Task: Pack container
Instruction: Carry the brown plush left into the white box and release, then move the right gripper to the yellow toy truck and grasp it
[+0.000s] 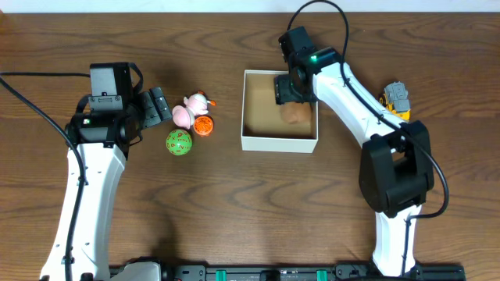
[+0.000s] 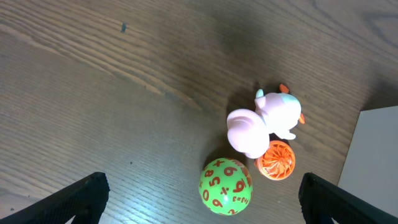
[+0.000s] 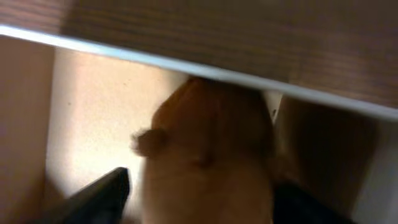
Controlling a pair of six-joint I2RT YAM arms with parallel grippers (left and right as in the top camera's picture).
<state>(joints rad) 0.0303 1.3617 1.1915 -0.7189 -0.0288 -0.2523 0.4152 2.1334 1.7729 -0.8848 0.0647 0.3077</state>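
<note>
Brown plush toy (image 3: 205, 155) sits right under my right gripper (image 3: 202, 202), low inside the container (image 1: 279, 144) at mid-table. Its jaws flank the toy; clamped or loose, I cannot tell. I judge placing is underway. Next: confirm release, lift clear. My left gripper (image 1: 158, 106), jaws apart, hovers near the green ball (image 2: 226, 186).

Pink toy (image 1: 187, 109), orange ball (image 1: 204, 126) and green ball (image 1: 179, 143) cluster together.

Table (image 1: 234, 211): dark brown wood-grain top, fills the whole view; even light, soft shadows, faint sheen.
</note>
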